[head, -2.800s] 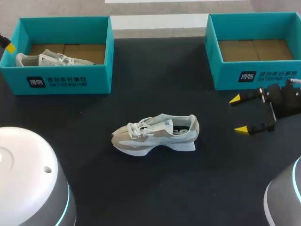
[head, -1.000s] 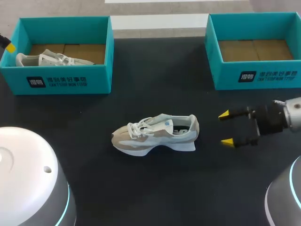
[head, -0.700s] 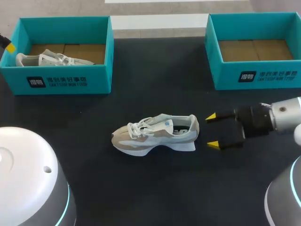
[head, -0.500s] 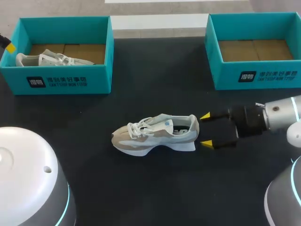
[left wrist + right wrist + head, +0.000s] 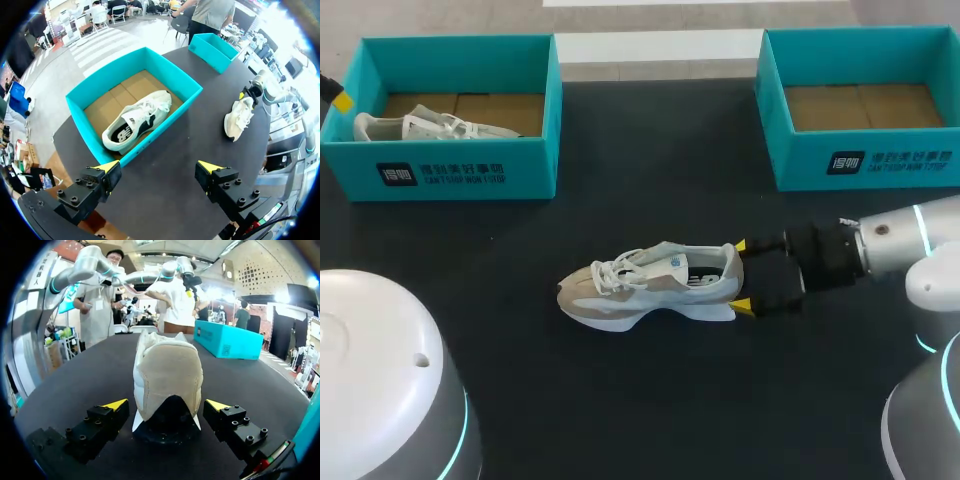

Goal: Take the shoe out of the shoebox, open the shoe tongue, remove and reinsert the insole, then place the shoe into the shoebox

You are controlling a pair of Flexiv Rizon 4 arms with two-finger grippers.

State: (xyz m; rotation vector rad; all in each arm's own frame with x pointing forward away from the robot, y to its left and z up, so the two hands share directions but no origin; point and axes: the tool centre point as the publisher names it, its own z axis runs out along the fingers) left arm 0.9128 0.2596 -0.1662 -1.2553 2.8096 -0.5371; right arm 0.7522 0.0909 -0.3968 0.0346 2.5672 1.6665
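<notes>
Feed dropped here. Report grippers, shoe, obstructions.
Right gripper open, straddling shoe heel, no contact. Left gripper open, by left shoebox. Shoe upright on table. No obstruction seen.

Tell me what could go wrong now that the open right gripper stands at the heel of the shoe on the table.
1. The shoe stands free on the table. If the right gripper bumps the heel before closing, the shoe may slide or turn.
2. The gripper flanks only the rounded heel end, so a grip there may slip, or the toe may droop in a lift.
</notes>
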